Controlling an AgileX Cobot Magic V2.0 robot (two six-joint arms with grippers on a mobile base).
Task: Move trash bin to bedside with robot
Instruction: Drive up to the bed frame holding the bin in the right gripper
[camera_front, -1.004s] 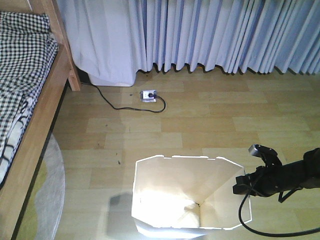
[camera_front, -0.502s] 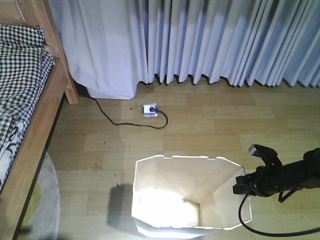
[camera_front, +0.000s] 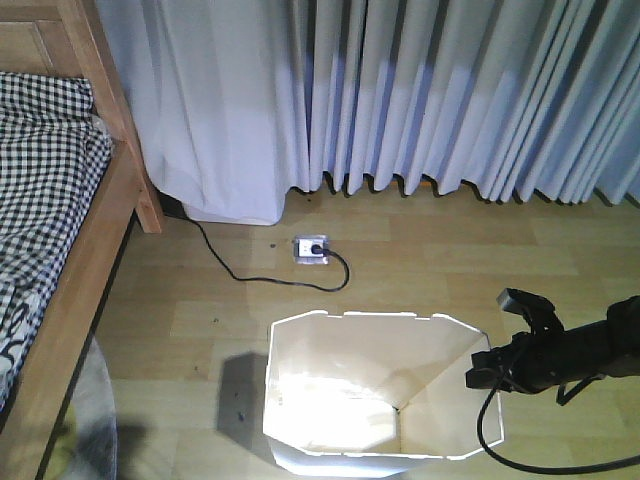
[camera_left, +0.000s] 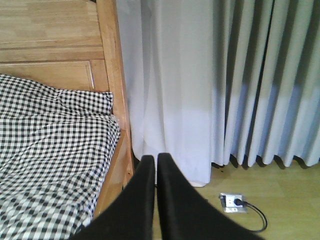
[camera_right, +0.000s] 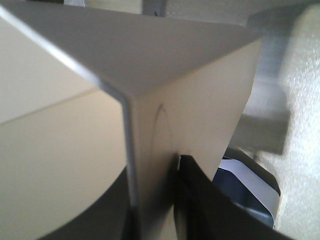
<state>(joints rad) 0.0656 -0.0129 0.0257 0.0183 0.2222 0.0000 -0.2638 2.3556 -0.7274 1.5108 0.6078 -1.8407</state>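
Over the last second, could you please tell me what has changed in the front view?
The power strip, curtain hem and bed post have slid down the frame, so the base seems to be rolling forward. The trash bin and the right gripper clamped on its wall kept their place in frame; nothing was taken or released.

i count one trash bin, near and middle. one bed on the left. two curtains along the far side: one white, one pleated bluish. one floor socket. two black cables: one socket cable, one arm cable. one rug, near left. two grippers, right gripper and left gripper, two fingers each.
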